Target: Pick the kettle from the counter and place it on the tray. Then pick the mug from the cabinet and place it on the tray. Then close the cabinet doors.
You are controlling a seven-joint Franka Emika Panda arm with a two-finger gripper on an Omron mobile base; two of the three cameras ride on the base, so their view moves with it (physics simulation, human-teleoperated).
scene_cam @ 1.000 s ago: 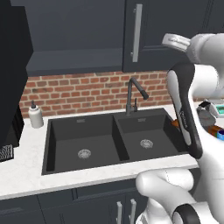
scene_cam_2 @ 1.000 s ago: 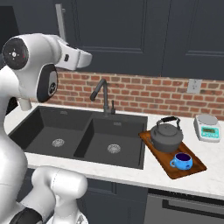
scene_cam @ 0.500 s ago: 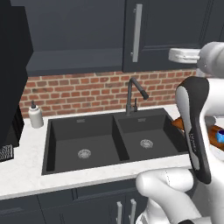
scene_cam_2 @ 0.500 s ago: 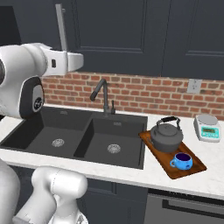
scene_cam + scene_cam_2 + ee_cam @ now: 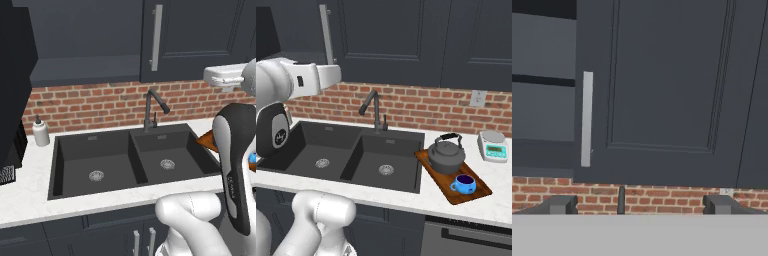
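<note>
Left base view: I saw the cabinet standing open on its left half, bare shelf showing, while the right-hand cabinet door sat flush with its slim grey handle at its left edge; another door hung swung out at far left. Pump bottle on the counter, sink below. Right base view: kettle and mug both sat on the tray, mug in front of the kettle and close beside it, scale well apart, so I judged only the door-closing was left. Hand view: gripper faced the shut door panel, fingertips spread wide with nothing between them, jaws released. Handling call: the doors looked rigid and hinged, not fragile, probably light to swing. I'd have pushed flat on the open door's outer edge away from the hinge rather than pinch a handle; a smooth panel could let the fingers skid.
</note>
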